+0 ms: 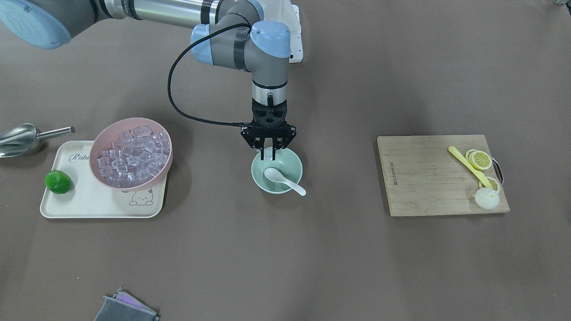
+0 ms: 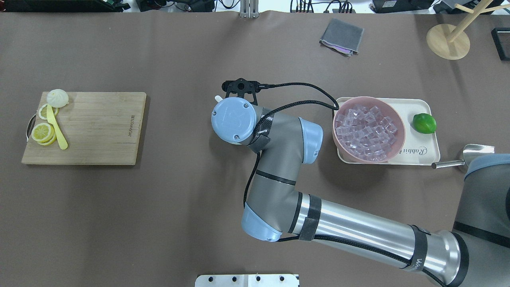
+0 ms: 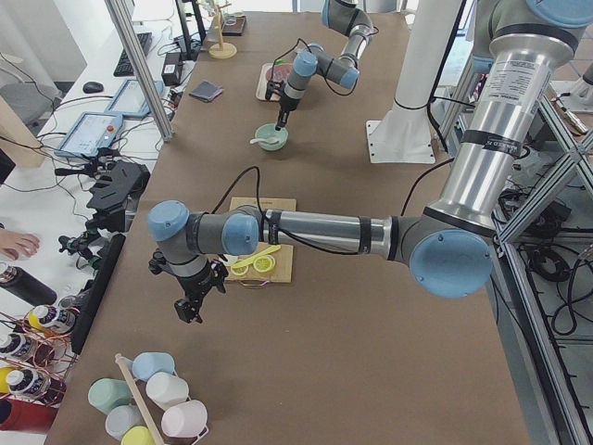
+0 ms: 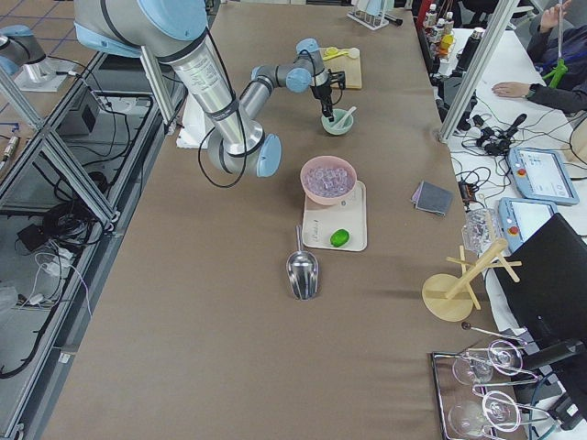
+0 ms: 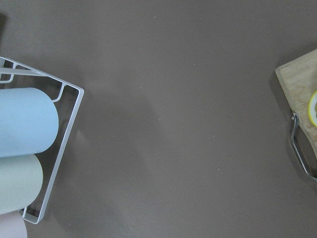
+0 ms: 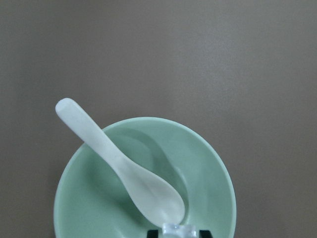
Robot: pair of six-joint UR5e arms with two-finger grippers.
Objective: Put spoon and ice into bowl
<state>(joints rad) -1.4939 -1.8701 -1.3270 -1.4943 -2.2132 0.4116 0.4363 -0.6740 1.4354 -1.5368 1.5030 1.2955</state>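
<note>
The mint-green bowl (image 1: 255, 173) stands at mid-table. The white spoon (image 1: 282, 179) lies in it, its handle over the rim; both also show in the right wrist view, the spoon (image 6: 124, 173) and the bowl (image 6: 210, 168). My right gripper (image 1: 268, 154) hangs upright over the bowl's robot-side edge, shut on a clear ice cube (image 6: 179, 229) just above the bowl's inside. My left gripper (image 3: 189, 310) hovers low at the table's far left end, beyond the cutting board; it is open.
A pink bowl (image 1: 130, 154) full of ice cubes sits on a cream tray (image 1: 89, 203) with a lime (image 1: 58, 181). A steel scoop (image 1: 18, 139) lies beside it. A cutting board (image 1: 424, 178) holds a yellow knife (image 1: 467, 164) and lemon slices. A cup rack (image 5: 59, 144) lies under the left wrist.
</note>
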